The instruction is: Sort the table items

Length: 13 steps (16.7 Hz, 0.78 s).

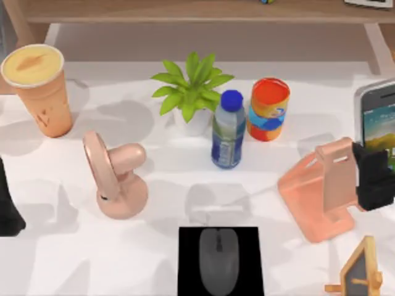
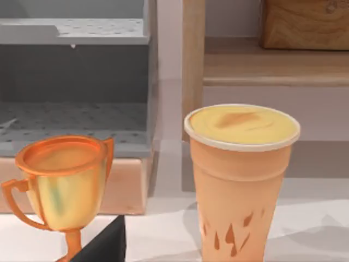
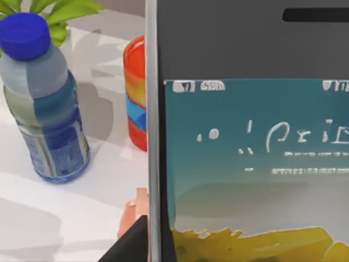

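Observation:
My right gripper (image 1: pixel 373 176) is at the table's (image 1: pixel 154 259) right edge, shut on the smartphone (image 1: pixel 376 117), which it holds upright just right of a pink phone stand (image 1: pixel 321 194). Close up, the smartphone (image 3: pixel 245 142) shows its silver edge and teal and yellow screen. The grey mouse (image 1: pixel 219 259) lies on a black pad (image 1: pixel 188 246) at the front middle. At the back left stands the tall orange cup (image 1: pixel 38 86) with its yellow top, and the cup (image 2: pixel 240 174) is close ahead in the left wrist view. My left arm (image 1: pixel 7 206) sits at the left edge.
A pink desk fan (image 1: pixel 117 176) stands left of centre. Along the back are a potted plant (image 1: pixel 191 92), a blue-capped bottle (image 1: pixel 228 129) and a red and orange can (image 1: pixel 268 108). A small wooden easel (image 1: pixel 361 271) is at the front right. A gold trophy (image 2: pixel 62 185) stands beside the cup.

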Tool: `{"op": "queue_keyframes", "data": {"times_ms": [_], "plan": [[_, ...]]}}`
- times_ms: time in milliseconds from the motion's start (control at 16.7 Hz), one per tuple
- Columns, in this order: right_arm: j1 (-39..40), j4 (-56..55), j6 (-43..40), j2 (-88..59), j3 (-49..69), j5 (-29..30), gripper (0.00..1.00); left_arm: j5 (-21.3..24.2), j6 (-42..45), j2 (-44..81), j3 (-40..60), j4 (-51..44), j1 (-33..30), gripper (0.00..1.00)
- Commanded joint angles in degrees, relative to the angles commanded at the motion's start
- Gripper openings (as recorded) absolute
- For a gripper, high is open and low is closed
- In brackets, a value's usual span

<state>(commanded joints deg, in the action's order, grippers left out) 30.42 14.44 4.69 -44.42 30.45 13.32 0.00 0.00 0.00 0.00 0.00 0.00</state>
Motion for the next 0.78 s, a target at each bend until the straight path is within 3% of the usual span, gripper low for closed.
{"op": "queue_keyframes", "data": {"times_ms": [240,780], "plan": [[5.66,-1.5,1.98,7.21,-6.2,1.77,0.0,0.0,0.0,0.0,0.0,0.0,0.0,1.0],[4.96,-3.96,2.32,7.64,-2.61,2.64,0.0,0.0,0.0,0.0,0.0,0.0,0.0,1.0]]}}
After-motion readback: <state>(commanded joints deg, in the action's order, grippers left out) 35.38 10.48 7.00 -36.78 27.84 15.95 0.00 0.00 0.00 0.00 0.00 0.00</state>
